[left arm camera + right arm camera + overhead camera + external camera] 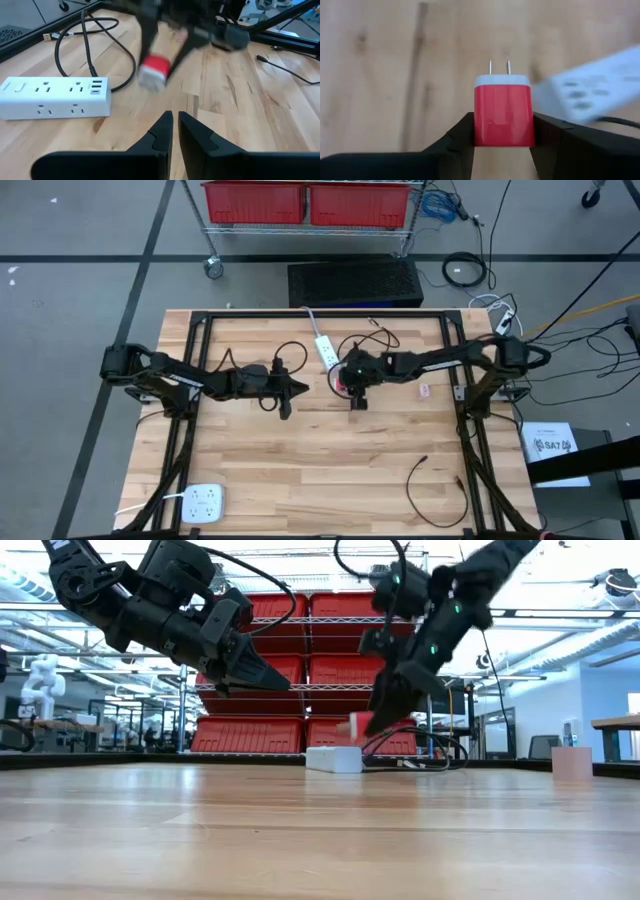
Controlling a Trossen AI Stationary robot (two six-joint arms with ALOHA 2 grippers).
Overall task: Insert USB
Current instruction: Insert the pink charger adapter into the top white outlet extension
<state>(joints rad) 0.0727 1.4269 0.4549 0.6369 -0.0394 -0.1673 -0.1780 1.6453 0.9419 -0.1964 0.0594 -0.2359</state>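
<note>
red bins [310, 202] (on rack) | loose black cable [432, 483] | white outlet block [203, 502]

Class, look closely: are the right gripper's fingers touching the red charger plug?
Touching. The right wrist view shows the right gripper with both dark fingers pressed against the sides of the red charger plug.

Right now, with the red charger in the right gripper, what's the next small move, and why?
Probably carry the red charger toward the white power strip and line its prongs up with an outlet. The right gripper grips it off the table, prongs forward; the left gripper waits shut nearby.
</note>
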